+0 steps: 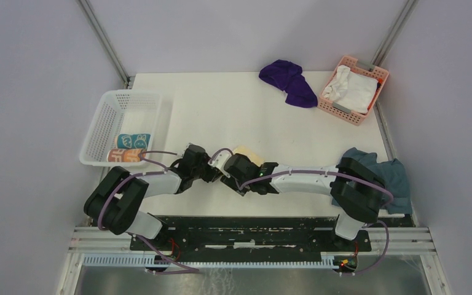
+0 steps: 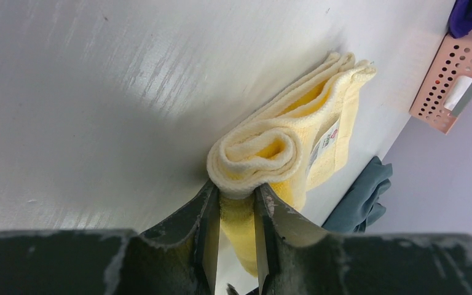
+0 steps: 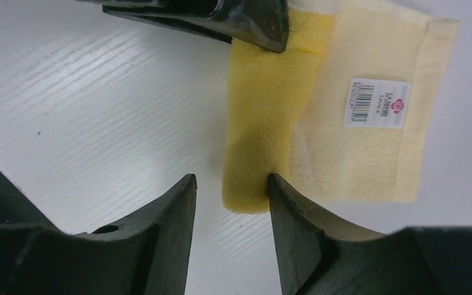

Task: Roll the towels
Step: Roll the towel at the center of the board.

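A pale yellow towel lies partly rolled near the table's front middle. In the left wrist view its rolled end is pinched between the jaws of my left gripper, which is shut on it. My right gripper stands open at the roll's other end, its right finger touching the cloth. The flat part with a barcode label lies beyond. A purple towel is crumpled at the back. Rolled teal and orange towels lie in the white basket.
A pink basket holding a white cloth stands at the back right. A blue-grey cloth lies under the right arm at the right edge. Both arms meet low over the front middle.
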